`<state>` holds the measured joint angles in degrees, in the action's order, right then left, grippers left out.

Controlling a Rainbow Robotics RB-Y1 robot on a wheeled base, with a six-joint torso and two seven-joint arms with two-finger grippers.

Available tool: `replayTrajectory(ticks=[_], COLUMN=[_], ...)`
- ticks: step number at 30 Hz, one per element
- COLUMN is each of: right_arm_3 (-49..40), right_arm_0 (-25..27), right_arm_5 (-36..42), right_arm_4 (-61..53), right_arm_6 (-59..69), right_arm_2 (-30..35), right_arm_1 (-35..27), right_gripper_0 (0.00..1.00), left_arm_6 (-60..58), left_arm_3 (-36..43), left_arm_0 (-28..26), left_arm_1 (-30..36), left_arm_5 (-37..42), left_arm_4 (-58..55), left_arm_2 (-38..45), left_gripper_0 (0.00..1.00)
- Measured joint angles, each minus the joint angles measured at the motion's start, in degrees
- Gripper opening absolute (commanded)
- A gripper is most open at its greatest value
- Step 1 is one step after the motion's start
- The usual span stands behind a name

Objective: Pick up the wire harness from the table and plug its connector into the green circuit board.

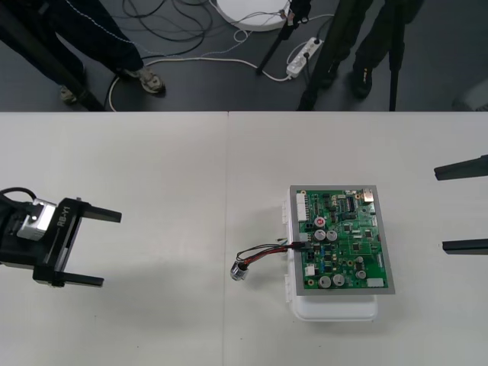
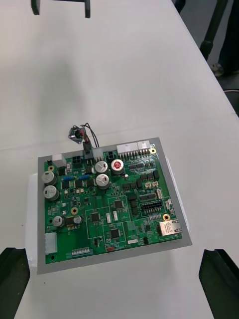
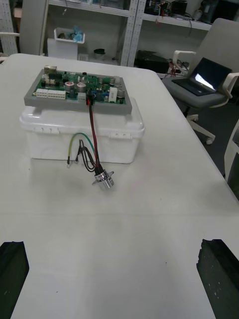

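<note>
Seemingly done: wire harness (image 1: 267, 252) plug (image 2: 88, 150) seated at green circuit board's (image 1: 347, 244) 9 o'clock edge; limp, light wires trail to metal socket (image 1: 240, 272) on worktop (image 1: 152, 168); grip by plug body if at all; left gripper (image 1: 111, 249) at 9, right gripper (image 1: 440, 209) at 3, fingers spread open.

Left tool (image 1: 111, 248) — I log a boxy black body with a silver-grey block on top, white lettering along one side, and two flat, square-tipped black fingers. Right tool (image 1: 440, 210) — two slim black fingers, plain and unmarked.
</note>
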<state>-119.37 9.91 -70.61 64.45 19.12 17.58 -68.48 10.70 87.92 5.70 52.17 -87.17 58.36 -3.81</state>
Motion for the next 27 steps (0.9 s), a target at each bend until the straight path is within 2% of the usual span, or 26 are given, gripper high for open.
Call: replayTrajectory(ticks=[8,14,18,27], right_arm_3=[5.0,9.5,11.9,13.0], right_arm_0=[3.9,4.6,4.6,4.9], right_arm_5=[-4.7,-8.4,-10.6,-11.5], right_arm_4=[-6.9,-10.2,-13.0,-16.8], right_arm_6=[-10.3,-13.8,-16.2,-16.5], right_arm_2=[4.1,5.1,5.2,5.2], right_arm_1=[-0.1,-1.0,-1.5,-0.4], right_gripper_0=[1.00,1.00,1.00,1.00], left_arm_6=[-3.6,-12.0,-17.1,-17.3], left_arm_3=[6.3,10.5,11.6,12.6], left_arm_0=[-1.9,-2.0,-2.0,-2.2], left_arm_1=[2.6,4.5,6.6,11.1], left_arm_5=[0.0,-0.1,-0.3,-0.3], left_arm_4=[-3.1,-4.3,-6.0,-7.8], left_arm_2=[4.5,7.8,8.3,9.3], left_gripper_0=[1.00,1.00,1.00,1.00])
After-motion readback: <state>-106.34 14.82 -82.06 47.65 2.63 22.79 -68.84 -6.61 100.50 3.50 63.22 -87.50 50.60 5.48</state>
